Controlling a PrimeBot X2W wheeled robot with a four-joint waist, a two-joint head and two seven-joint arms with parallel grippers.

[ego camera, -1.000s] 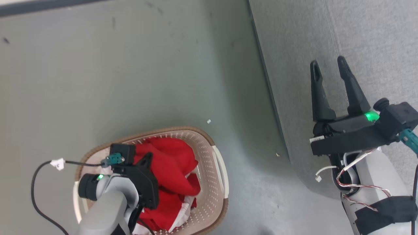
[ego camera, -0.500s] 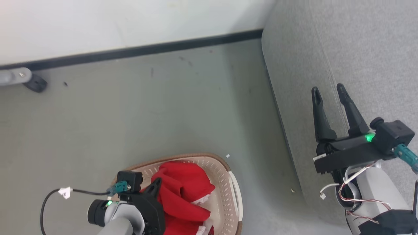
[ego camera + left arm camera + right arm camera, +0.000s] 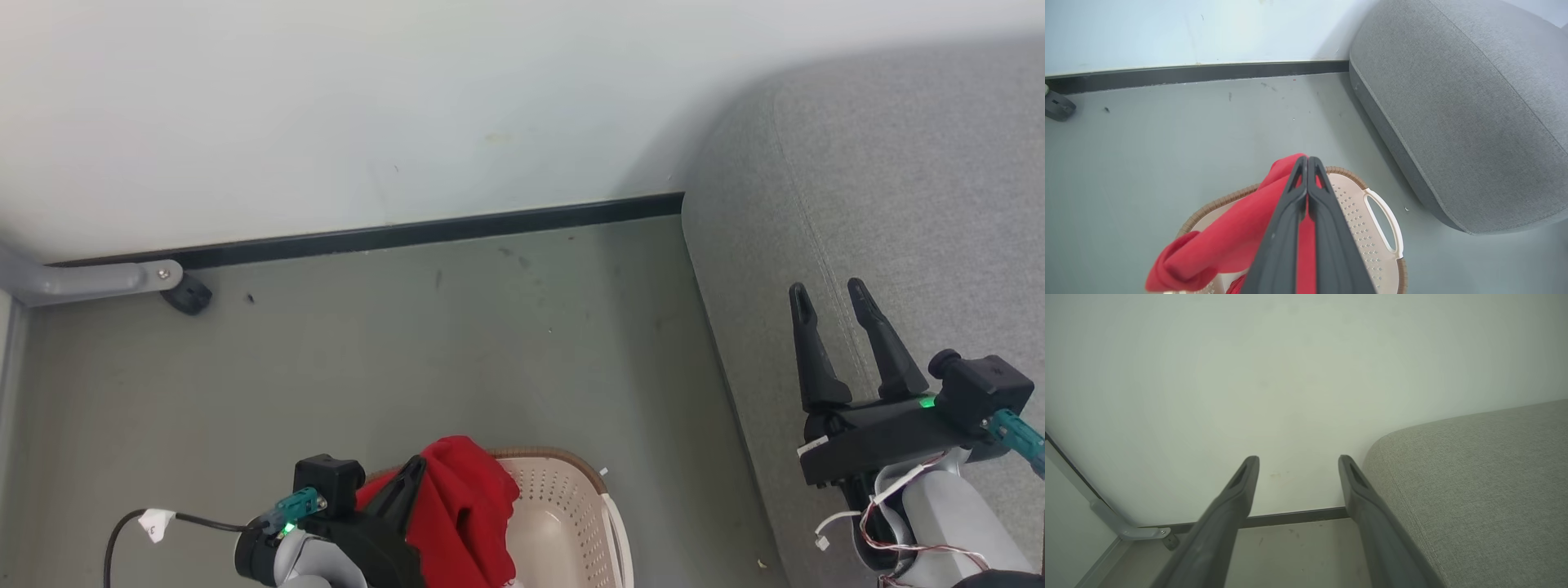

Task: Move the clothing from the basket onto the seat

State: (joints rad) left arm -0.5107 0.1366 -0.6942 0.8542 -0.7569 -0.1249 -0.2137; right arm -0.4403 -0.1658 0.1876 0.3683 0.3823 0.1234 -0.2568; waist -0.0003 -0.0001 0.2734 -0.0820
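At the bottom of the left wrist view the left tool [image 3: 1307, 163] has its 2 dark fingers pressed together, pinching a red garment [image 3: 1229, 245]. The fabric shows behind the fingers and hangs in a thick fold toward the lower left of that frame. Under it sits the oval cream basket [image 3: 1357, 228] with perforated walls, a brown woven-look rim and a white side handle on its right. The part of its inside that shows in the head view is bare plastic. The garment's bunched top stands above the basket's far rim there, and whether its lower end touches the basket bottom cannot be told, as the frame edge cuts it off. At the lower right of the head view the right tool [image 3: 826, 290] has its 2 fingers spread apart with nothing between them, pointing up the frame over the left edge of the grey seat cushion [image 3: 898, 188]. The cushion fills the right side of the frame, near the basket but apart from it, with a strip of grey-green floor [image 3: 408, 351] between them. Beyond the floor a black baseboard [image 3: 408, 233] runs along a pale wall [image 3: 326, 106]. At the far left a grey metal leg [image 3: 90, 279] ends in a black caster [image 3: 188, 296].
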